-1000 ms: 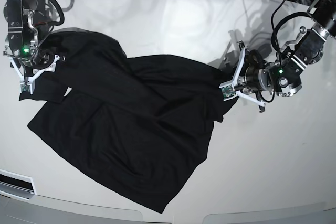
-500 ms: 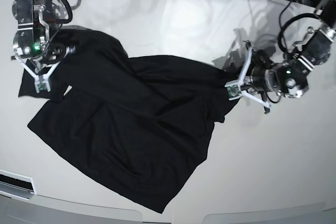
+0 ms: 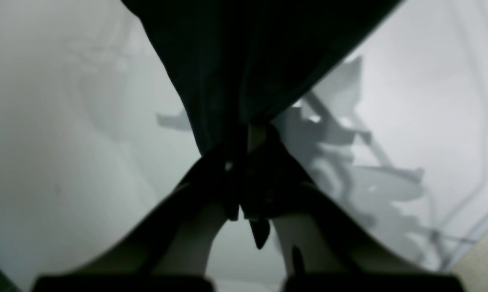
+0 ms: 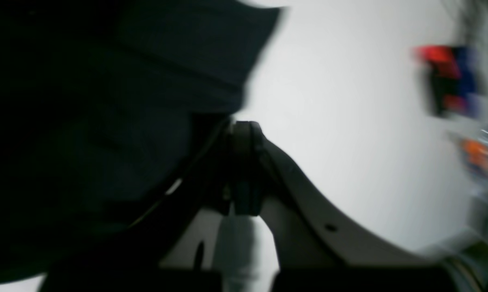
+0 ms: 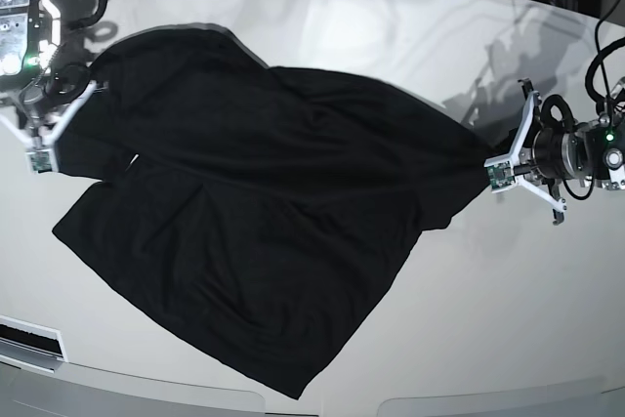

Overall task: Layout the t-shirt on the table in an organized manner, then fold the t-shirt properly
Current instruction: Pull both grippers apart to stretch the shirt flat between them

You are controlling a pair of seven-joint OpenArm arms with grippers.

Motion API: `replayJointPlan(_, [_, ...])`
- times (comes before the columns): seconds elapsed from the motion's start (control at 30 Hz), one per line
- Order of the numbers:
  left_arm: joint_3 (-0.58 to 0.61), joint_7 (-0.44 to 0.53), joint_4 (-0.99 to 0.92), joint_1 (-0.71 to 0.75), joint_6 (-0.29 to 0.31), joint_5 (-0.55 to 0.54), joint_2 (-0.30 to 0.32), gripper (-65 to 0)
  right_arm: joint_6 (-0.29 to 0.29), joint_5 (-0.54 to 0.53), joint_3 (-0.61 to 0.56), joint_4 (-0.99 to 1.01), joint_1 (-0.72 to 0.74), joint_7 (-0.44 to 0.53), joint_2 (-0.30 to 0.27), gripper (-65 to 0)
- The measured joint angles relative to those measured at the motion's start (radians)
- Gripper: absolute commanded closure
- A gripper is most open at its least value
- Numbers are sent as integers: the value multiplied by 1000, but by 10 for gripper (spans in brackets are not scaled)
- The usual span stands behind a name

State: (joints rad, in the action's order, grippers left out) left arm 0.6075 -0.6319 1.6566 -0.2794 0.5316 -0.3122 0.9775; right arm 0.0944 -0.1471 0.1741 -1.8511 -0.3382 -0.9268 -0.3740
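Black t-shirt (image 5: pixel 254 212) lies spread across the middle of the white bench (image 5: pixel 508 319), lower hem toward bottom centre of the base view. Left tool (image 5: pixel 494 175) at mid-right of frame, jaws pressed together, pinching a corner of the shirt; wrist view shows cloth fanning up from the closed tips. Right tool (image 5: pixel 41 157) at upper left, jaws closed on the shirt's edge there. Fabric drawn fairly taut between both tools.

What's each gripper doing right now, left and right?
Left gripper: shut on the t-shirt, pinching its edge.
Right gripper: shut on the t-shirt at the opposite end.
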Motion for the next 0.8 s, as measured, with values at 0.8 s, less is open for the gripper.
replayJointPlan(0.8, [0,-50,5,7,163,-97,164,0,411,-278,-81,254,-21,75,147,0])
